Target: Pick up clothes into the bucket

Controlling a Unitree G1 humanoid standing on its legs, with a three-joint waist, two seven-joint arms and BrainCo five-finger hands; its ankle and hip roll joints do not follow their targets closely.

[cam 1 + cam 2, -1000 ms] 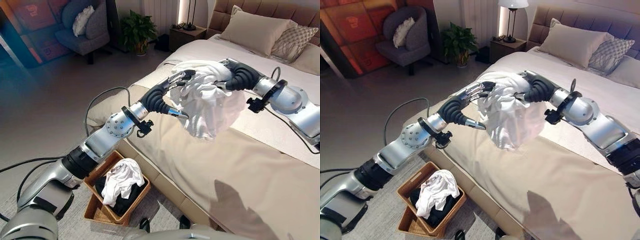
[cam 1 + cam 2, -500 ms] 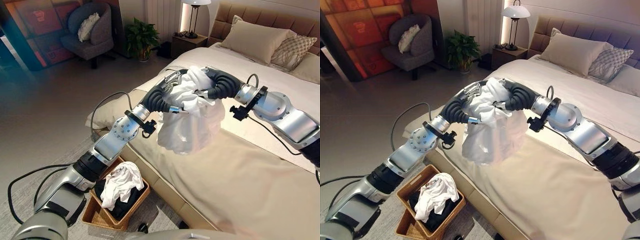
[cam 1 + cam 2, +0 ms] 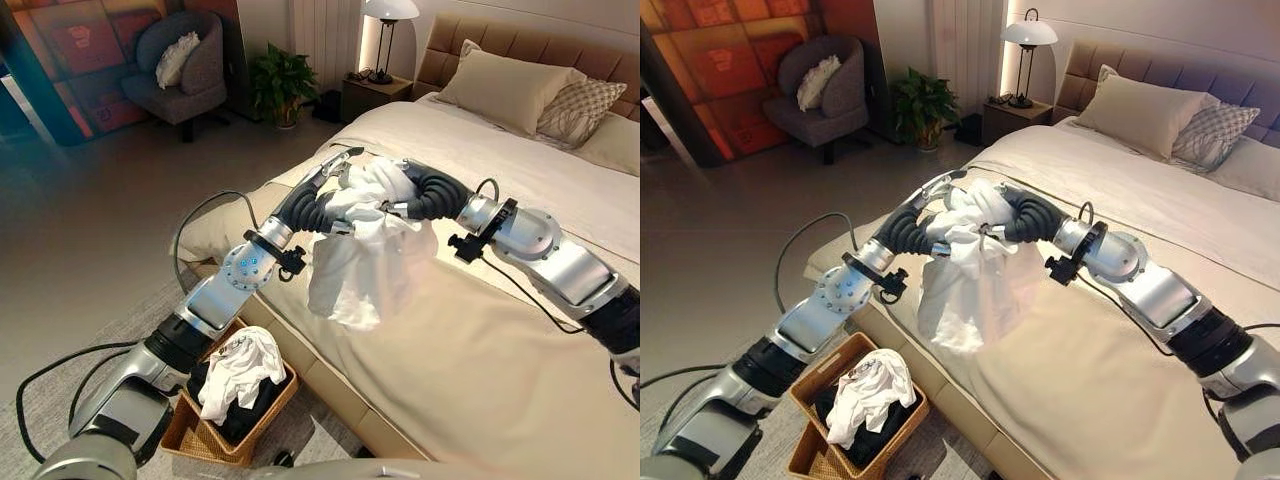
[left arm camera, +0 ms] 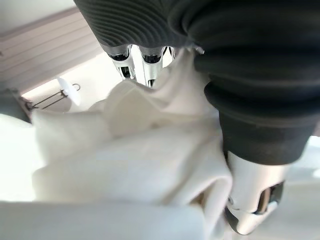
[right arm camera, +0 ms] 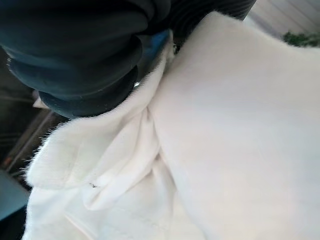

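bedroom floor runs along the near side of the bed (image 3: 480, 330), and i am watching both arms hold one white garment (image 3: 360, 255) up over the bed's near edge. the left robot hand (image 3: 330, 170) comes in from the floor side with some fingers sticking out straight above the bundle; in its wrist view fingers run into the cloth and their tips are buried, so i cannot tell whether it really pinches or just props. the right robot hand (image 3: 975, 232) is sunk in the top of the bundle from the bed side, and i cannot tell how its fingers sit either. most of the garment hangs free below the two robot hands, clear of the mattress.

the wicker basket (image 3: 800, 395) stands on the floor against the bed's near side, below and to the robot's left of the hanging cloth, and already holds a white piece (image 3: 872, 392) on something dark (image 3: 845, 440).

my worry is the carry across. if only one robot hand truly grips, the bundle may slide out and land on the bed's edge or on the floor short of the basket. the long tail could also drape over the basket rim instead of going in, or drag the white piece out. the two wrists are very close together, so they may knock while swinging.
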